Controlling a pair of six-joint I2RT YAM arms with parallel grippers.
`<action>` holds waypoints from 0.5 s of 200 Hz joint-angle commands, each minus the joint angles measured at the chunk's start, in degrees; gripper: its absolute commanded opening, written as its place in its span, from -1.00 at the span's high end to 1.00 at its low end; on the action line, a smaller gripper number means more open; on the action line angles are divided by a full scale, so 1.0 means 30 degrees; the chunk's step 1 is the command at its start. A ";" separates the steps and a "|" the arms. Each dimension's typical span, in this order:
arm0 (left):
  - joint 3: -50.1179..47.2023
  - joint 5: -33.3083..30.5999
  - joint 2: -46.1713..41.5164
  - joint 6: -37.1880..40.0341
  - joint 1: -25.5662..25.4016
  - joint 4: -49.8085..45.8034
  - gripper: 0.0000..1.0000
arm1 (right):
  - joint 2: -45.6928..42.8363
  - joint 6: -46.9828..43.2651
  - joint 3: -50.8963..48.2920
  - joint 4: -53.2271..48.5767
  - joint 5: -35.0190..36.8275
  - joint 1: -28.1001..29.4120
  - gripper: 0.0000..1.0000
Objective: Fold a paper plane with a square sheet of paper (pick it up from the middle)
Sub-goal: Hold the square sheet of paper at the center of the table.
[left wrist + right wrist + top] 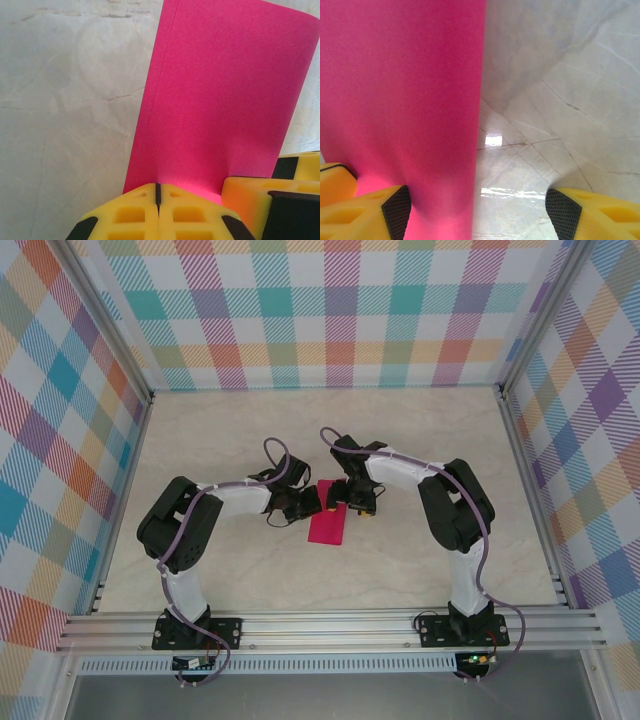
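left tool (pixel 157 193): tips together, clamped on paper (pixel 327 525) edge | right tool (pixel 477 212): fingers apart, paper beside its left finger | paper: narrow pink strip, mid-surface (pixel 250 440), far end between tools

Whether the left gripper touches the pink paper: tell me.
Touching. Left wrist view: the left gripper, shut, meets the pink paper with no gap.
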 commanded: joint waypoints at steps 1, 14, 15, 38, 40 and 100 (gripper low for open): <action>0.0144 -0.0873 0.0547 0.0385 -0.0244 -0.1171 1.00 | 0.1699 0.0040 -0.1375 0.0128 0.0469 -0.0013 -0.54; -0.0173 -0.0917 0.0653 0.0390 -0.0246 -0.0969 1.00 | 0.1415 -0.0085 -0.1268 0.0275 0.0055 -0.0013 -0.55; -0.0203 -0.0921 0.0674 0.0388 -0.0246 -0.0949 1.00 | 0.1373 -0.0102 -0.1263 0.0285 0.0016 -0.0013 -0.55; -0.0545 -0.1023 0.0871 0.0494 -0.0275 -0.0922 1.00 | 0.0231 -0.0565 -0.0753 0.0511 -0.0963 -0.0234 -0.57; -0.0559 -0.1022 0.0864 0.0501 -0.0275 -0.0920 1.00 | 0.0088 -0.0619 -0.0737 0.0568 -0.1115 -0.0281 -0.57; -0.0701 -0.1255 0.0959 0.0836 -0.0334 -0.1193 1.00 | -0.4754 -0.0362 -0.3124 0.4968 -0.6188 -0.1721 -0.28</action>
